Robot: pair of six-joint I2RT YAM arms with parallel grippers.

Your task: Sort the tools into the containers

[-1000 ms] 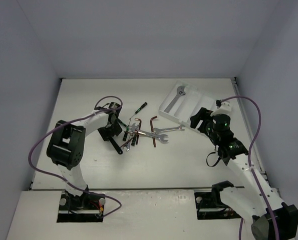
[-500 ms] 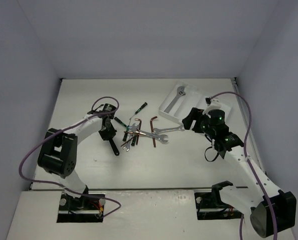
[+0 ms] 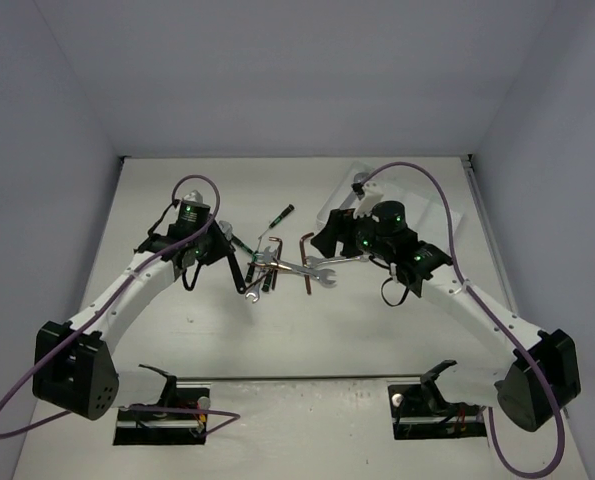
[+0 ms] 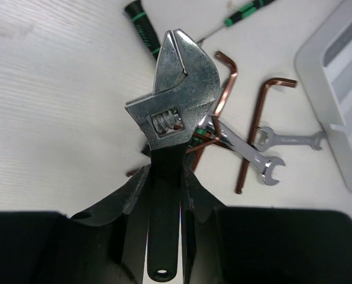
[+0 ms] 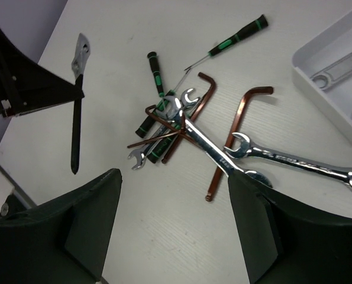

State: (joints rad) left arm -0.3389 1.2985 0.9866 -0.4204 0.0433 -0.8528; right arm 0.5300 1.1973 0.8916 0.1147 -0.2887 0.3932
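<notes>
**Left hand** (image 4: pixel 165 198): pinching the black handle of the adjustable wrench (image 4: pixel 178 100), one finger pressed to each side. The silver head points away from the wrist, toward the top of the left wrist view. The handle's hole end runs back between the fingers. In the top view this wrench sits left of centre, just left of the heap of tools and well apart from the tray.

**Right hand** (image 5: pixel 174 177): fingers spread wide with nothing between them. It hovers over the heap, right of centre in the top view.

**Heap, middle of the surface** (image 3: pixel 307 335):
- open-end wrenches (image 5: pixel 294 161): two long silver ones lie close together at the lower right of the right wrist view, and a small one lies at the heap's lower left.
- screwdrivers (image 5: pixel 154 70): thin, green and black. One lies apart at the upper centre, and the rest are tangled in the heap.
- hex keys (image 5: pixel 238 118): reddish-brown and L-shaped, lying among and under the wrenches.

**Tray** (image 5: pixel 323 94): translucent white, at the upper right of the right wrist view, near the heap. One silver tool (image 5: pixel 341 66) lies in a compartment.
</notes>
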